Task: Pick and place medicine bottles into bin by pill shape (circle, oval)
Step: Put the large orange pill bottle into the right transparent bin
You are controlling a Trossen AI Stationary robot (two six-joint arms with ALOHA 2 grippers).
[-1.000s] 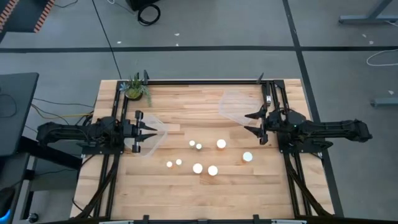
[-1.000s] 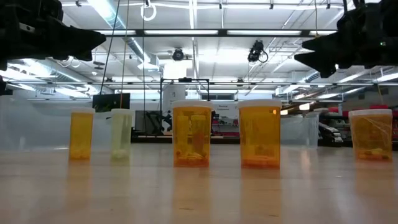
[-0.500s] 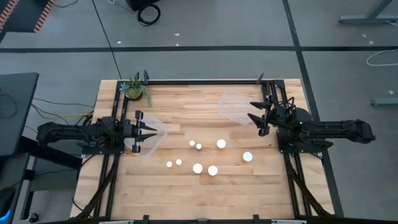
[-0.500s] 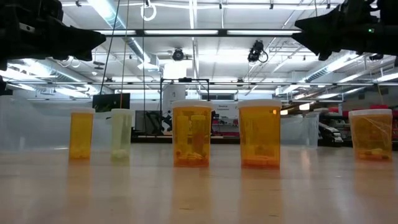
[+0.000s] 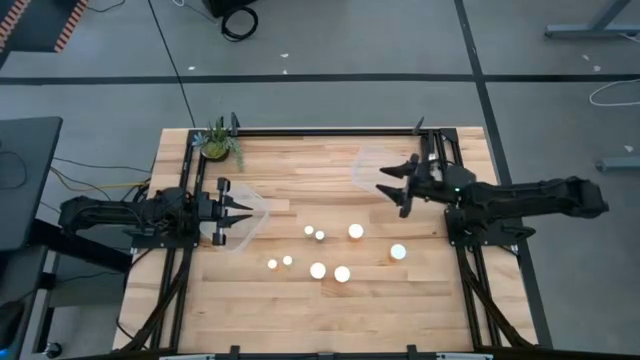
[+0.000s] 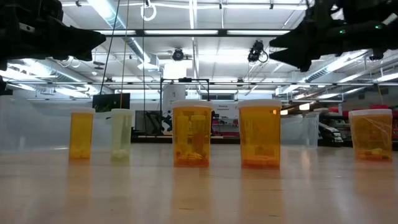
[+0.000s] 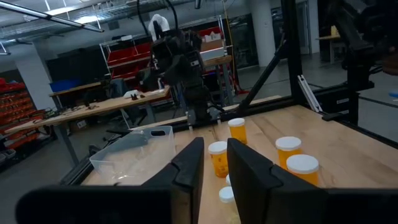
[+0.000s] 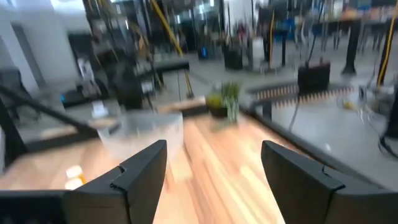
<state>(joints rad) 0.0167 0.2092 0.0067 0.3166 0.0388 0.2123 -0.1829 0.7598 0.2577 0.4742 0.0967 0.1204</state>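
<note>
Eight medicine bottles (image 5: pixel 318 270) apart from both grippers.

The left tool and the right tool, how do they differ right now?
The left tool has its fingers only a narrow gap apart, while the right tool stands wide open. The left tool hangs over the clear bin at the table's left side; the right tool is beside the other clear bin near the far edge. Both are empty and held above the bottles.
</note>
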